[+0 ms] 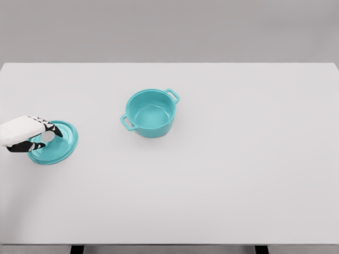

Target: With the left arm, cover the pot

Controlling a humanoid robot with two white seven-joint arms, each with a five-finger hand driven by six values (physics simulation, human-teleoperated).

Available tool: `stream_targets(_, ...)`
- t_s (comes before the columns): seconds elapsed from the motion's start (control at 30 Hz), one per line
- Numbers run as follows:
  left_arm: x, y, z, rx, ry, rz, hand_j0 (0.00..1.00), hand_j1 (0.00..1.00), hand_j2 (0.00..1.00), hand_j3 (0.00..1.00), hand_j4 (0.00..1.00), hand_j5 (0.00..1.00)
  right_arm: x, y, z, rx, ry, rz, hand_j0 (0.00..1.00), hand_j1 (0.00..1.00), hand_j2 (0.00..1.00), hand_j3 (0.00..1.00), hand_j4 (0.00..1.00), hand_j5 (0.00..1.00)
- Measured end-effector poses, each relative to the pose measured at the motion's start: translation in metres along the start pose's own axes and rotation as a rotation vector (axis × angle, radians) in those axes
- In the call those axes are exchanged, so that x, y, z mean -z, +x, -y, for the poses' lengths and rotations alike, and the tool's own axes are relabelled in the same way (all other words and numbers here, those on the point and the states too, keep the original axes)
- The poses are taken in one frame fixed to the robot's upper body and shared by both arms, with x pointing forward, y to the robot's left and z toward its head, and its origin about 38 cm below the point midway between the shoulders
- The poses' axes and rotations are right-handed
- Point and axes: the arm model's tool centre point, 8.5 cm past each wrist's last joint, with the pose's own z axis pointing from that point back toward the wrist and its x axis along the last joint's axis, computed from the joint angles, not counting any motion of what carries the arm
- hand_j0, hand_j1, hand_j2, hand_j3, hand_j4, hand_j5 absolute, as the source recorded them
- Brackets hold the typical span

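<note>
Left robot hand (33,135) is shown at the left edge, its fingers (52,129) curled over the knob of the teal lid (59,144) (lying flat on the white bench (228,174)). An uncovered teal pot (150,112) is seen well apart, right of the lid.

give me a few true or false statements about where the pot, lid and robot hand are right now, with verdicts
1. The pot is uncovered. True.
2. The lid lies on the table to the left of the pot. True.
3. The left robot hand is over the pot. False: it is at the lid's knob, by the picture's left edge.
4. The pot lies tipped on its side. False: it stands upright, opening up.
5. The right arm reaches for the pot. False: no right arm is in view.
</note>
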Motion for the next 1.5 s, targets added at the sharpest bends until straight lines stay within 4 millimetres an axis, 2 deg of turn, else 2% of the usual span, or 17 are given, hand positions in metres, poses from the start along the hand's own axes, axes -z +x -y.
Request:
stream_targets(0.33, 0.000, -0.001, 0.001, -0.003, -0.003, -0.001, 0.55, 0.55, 0.55, 0.55, 0.55, 0.55, 0.000, 0.000, 0.000, 0.000, 0.000, 0.000, 1.00, 1.00, 1.00, 1.00, 1.00, 1.00)
stream_targets(0.73, -0.001, 0.001, -0.006, 0.005, 0.016, 0.004, 0.55, 0.55, 0.55, 0.55, 0.55, 0.55, 0.000, 0.000, 0.000, 0.000, 0.000, 0.000, 1.00, 1.00, 1.00, 1.00, 1.00, 1.00)
stream_targets(0.97, -0.002, 0.005, -0.015, 0.024, 0.034, 0.013, 0.55, 0.55, 0.55, 0.55, 0.55, 0.55, 0.000, 0.001, 0.000, 0.000, 0.000, 0.001, 1.00, 1.00, 1.00, 1.00, 1.00, 1.00)
stream_targets(1.03, -0.003, 0.005, -0.016, 0.028, 0.036, 0.013, 0.52, 0.52, 0.52, 0.52, 0.52, 0.52, 0.000, 0.001, 0.000, 0.000, 0.000, 0.001, 1.00, 1.00, 1.00, 1.00, 1.00, 1.00)
stream_targets(1.5, -0.002, 0.009, -0.045, 0.077, 0.089, 0.023, 0.52, 0.52, 0.52, 0.52, 0.52, 0.52, 0.000, 0.000, 0.000, 0.000, 0.000, 0.000, 1.00, 1.00, 1.00, 1.00, 1.00, 1.00)
